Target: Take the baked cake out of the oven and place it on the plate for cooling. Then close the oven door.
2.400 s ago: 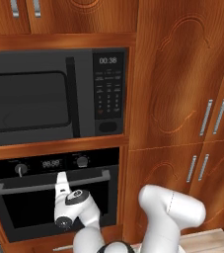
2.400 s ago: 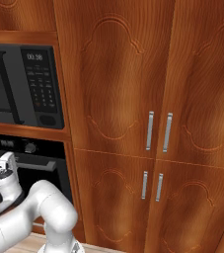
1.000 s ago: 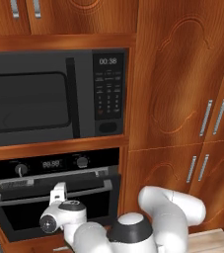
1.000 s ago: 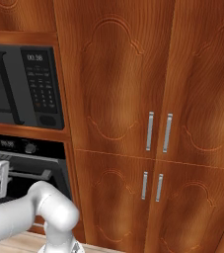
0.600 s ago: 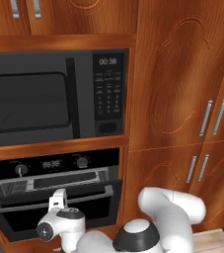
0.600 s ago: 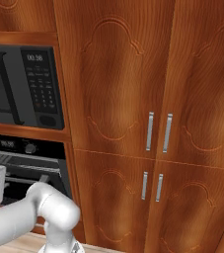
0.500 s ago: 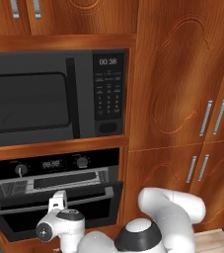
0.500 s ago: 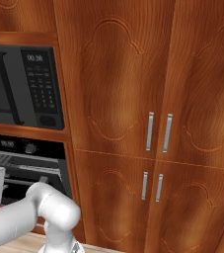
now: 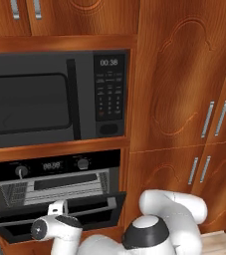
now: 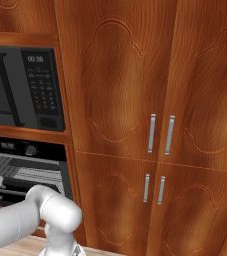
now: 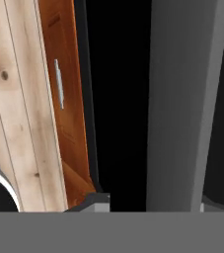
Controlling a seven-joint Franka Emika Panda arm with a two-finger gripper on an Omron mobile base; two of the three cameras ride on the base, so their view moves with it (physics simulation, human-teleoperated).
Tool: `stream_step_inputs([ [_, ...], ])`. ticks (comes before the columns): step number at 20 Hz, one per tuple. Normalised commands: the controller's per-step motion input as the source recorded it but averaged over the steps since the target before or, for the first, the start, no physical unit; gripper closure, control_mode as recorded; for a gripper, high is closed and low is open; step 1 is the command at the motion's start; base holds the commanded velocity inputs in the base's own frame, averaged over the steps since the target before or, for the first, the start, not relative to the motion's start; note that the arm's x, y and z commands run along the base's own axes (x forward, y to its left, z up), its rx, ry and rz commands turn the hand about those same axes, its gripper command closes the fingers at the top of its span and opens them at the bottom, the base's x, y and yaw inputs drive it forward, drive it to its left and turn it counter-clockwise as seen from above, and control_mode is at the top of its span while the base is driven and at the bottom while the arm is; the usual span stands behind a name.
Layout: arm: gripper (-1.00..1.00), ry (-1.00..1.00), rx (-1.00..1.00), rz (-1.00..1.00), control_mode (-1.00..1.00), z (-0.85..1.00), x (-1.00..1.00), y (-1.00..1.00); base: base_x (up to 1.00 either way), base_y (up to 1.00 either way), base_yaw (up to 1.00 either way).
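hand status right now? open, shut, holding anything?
Hand: closed on the silver bar handle of the oven door, which hangs partly open.

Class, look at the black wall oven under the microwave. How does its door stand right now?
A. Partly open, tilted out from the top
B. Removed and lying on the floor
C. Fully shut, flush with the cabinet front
A: in the left base view the oven door tilts outward at its top, leaving the wire racks inside the oven visible above it.
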Motion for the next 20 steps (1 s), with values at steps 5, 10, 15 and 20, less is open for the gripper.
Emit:
stream_step_inputs([
  [5,1.0,0.23,-0.03,-0.06,-1.0,-0.61,-0.52,0.26,0.0,0.0,0.0],
  [10,1.0,0.14,-0.08,-0.05,-1.0,-0.71,-0.5,0.31,0.0,0.0,0.0],
  [15,1.0,0.01,-0.09,-0.04,-1.0,-0.75,-0.64,0.34,0.0,0.0,0.0],
  [20,-1.0,0.01,-0.05,-0.04,-1.0,-0.69,-0.59,0.33,0.0,0.0,0.0],
])
